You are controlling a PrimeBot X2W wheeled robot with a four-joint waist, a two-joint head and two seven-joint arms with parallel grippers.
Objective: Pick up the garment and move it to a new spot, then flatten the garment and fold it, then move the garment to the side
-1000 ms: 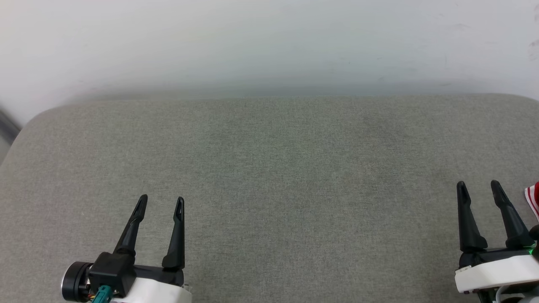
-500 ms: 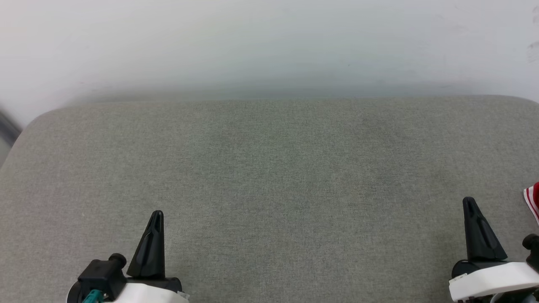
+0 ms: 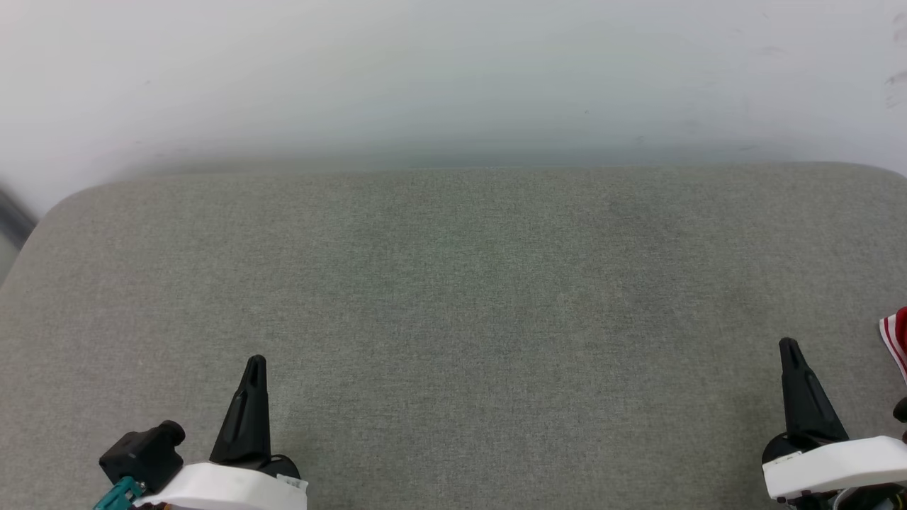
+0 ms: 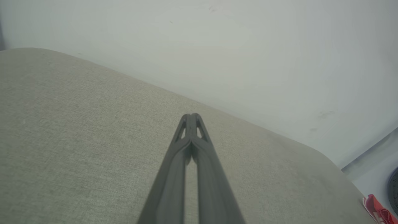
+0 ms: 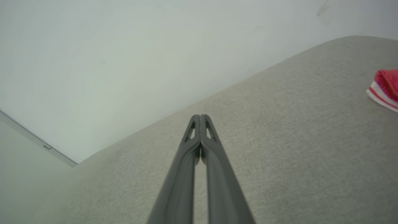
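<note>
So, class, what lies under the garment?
The grey cushion: the garment rests on it at the right edge, striped trim showing. Anything directly beneath the cloth is covered, and most of it lies outside the frame.

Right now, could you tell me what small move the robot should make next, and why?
Probably keep both grippers shut and ease them back to rest. They are shut and empty over the grey cushion, and the garment already lies to the side, at the far right.
</note>
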